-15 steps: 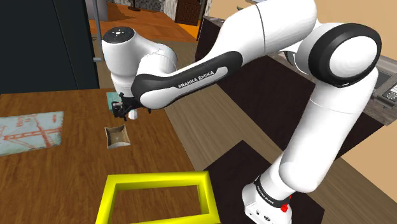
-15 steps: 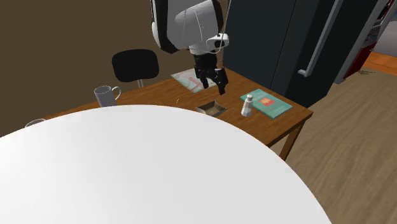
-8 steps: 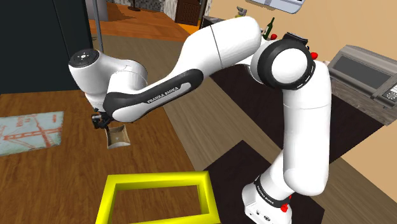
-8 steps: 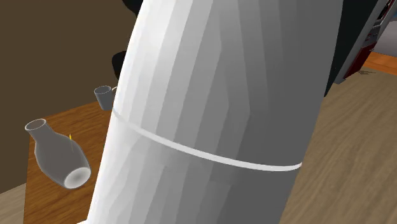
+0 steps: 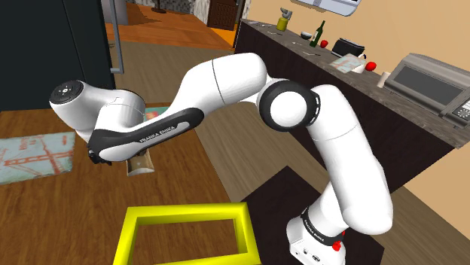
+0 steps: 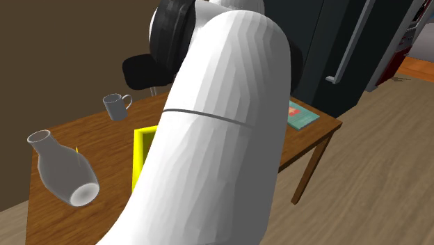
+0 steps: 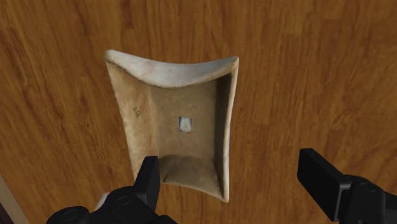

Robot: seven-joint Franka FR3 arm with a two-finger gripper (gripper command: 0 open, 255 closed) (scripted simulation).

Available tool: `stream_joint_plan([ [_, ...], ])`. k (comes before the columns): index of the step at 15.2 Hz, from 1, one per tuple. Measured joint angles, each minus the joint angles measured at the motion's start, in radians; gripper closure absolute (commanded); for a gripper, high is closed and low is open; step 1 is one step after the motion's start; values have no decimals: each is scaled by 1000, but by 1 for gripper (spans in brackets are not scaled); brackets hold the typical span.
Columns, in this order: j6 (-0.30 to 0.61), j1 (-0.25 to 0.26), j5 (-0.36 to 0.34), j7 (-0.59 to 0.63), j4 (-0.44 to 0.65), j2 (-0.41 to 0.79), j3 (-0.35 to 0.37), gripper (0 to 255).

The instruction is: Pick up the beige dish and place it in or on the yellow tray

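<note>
Now, at the shoulder view's left lies a printed sheet (image 5: 34, 154); right of it the beige dish (image 5: 140, 165) sits on the wooden table (image 5: 181, 173), half under the white arm (image 5: 113, 120), with the yellow tray (image 5: 188, 213) nearer the stand (image 5: 312, 245). The wrist view adds the gripper (image 7: 235, 184), spread wide: one finger (image 7: 150, 181) over the dish's hollow, the other outside its rim

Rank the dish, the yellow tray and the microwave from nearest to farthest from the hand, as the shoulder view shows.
1. Dish: right beneath the hand.
2. Yellow tray: on the table, towards the view's bottom.
3. Microwave: on the counter, shoulder view's right.
</note>
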Motion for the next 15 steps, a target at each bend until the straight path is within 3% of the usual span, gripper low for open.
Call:
stream_joint_plan([
  [13, 45, -1, -22, 6, 13, 56, -21, 0],
  [14, 45, -1, -22, 6, 13, 56, -21, 255],
  [15, 45, -1, -22, 6, 13, 56, -21, 255],
])
